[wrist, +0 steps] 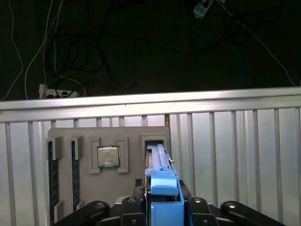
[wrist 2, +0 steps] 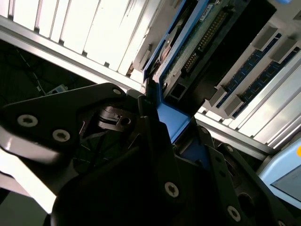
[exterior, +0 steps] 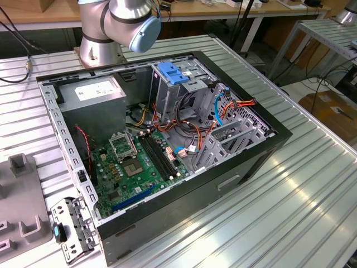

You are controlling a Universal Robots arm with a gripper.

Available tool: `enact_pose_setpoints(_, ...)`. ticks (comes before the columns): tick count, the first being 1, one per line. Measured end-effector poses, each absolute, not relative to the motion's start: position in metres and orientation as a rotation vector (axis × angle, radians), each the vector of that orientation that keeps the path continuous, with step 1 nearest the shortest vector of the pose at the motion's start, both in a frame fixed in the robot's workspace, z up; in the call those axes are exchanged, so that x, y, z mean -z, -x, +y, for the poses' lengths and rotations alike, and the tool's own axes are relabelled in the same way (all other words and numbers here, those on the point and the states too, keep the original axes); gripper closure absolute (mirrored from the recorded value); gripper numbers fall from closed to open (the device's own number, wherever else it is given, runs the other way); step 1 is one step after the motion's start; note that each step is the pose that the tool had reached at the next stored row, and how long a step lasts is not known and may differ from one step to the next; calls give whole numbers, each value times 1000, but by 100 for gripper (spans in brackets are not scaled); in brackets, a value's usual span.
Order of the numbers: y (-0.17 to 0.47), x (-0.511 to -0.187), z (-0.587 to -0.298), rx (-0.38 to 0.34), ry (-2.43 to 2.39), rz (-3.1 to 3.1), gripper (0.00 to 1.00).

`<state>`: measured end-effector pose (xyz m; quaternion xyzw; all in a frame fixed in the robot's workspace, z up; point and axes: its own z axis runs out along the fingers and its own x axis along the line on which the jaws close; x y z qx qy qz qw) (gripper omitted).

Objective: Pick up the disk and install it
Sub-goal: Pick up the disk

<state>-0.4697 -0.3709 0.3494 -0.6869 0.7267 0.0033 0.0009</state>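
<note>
The disk (wrist: 157,157) is held in my gripper above a grey holder tray (wrist: 131,174), its bright blue carrier rail nearest the camera. In the second wrist view the disk (wrist 2: 188,52) shows its dark body, green circuit board and blue rail. My gripper (wrist: 162,190) sits over the disk's near end, one black finger on each side of the blue rail. In the second wrist view the gripper (wrist 2: 171,120) looks shut on that rail, fingers touching it.
The holder tray carries a processor chip (wrist: 108,157) and memory sticks (wrist: 52,174). In the exterior view an open computer case (exterior: 268,151) lies on the ribbed metal table, with a tall grey cage (exterior: 167,95) topped by a blue latch (exterior: 173,72), a green motherboard (exterior: 134,167) and loose cables.
</note>
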Motion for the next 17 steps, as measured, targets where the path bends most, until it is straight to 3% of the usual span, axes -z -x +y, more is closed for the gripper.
enact_pose_setpoints(17,470,-354,-371,-10,2157,2282,63)
